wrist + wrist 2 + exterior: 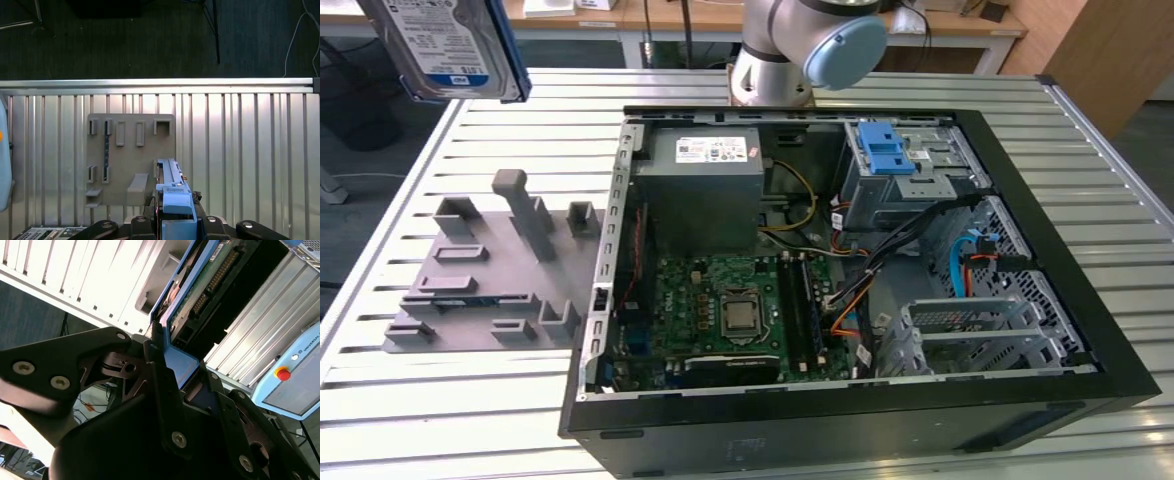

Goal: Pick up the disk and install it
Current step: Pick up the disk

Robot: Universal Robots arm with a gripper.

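The disk [454,45], a silver drive with a blue-and-white label in a blue carrier, hangs high in the air at the exterior view's top left, above the table's far corner. In the second wrist view my gripper [180,355] is shut on it, with black fingers [157,370] pressing either side of the blue carrier [182,367]. The first wrist view looks along the disk [172,192] edge-on from the gripper [175,222], with the slatted table far below.
An open computer case [1067,290] lies on the slatted table [480,420], holding a silver drive cage with a blue latch [897,160], a grey box [700,190] and a motherboard [734,310]. A grey fixture plate [494,270] [131,150] lies beside the case. The arm's base [774,70] stands behind it.
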